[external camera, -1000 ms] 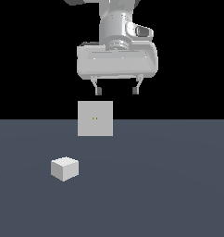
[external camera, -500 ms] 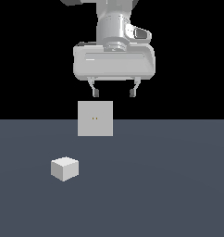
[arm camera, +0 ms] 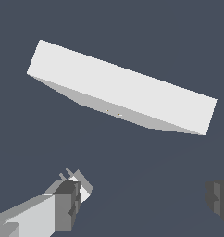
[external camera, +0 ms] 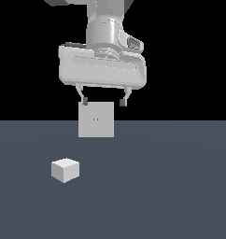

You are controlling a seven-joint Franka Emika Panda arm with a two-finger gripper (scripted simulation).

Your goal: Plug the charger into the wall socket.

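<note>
White and plain, the charger [external camera: 65, 170] sits on the dark grey-blue floor [external camera: 171, 186], well below the gripper [external camera: 103, 101] and off toward the exterior view's left of it. It rests flat, three of its faces catching light, and nothing touches it. It appears partly in the wrist view, behind the left finger, with its two prongs visible.

Beyond the charger and nearer under the gripper stands the wall socket [external camera: 96, 120], a light-grey square plate, upright, with two tiny orange dots at its centre. In the exterior view its upper edge lies just beneath the fingertips, and the plate falls between the two fingers [external camera: 83, 99] as seen from that camera; whether the socket is directly under the gripper or farther back cannot be told from that view. The wrist view looks down on the wall socket [arm camera: 123, 88] from above: its top edge shows as a long pale slab, tilted across the picture, with the front face below it in shadow and the orange dots just visible there. The socket lies ahead of the fingers, apart from them.

The gripper [arm camera: 144, 199] hangs high with its jaws spread wide and nothing between them. In the wrist view, one finger [arm camera: 67, 199] shows fully and the other only at the picture's edge, with bare floor [arm camera: 146, 176] between them. The broad pale hand body and the arm's wrist [external camera: 108, 32] rise above it against the black background.
</note>
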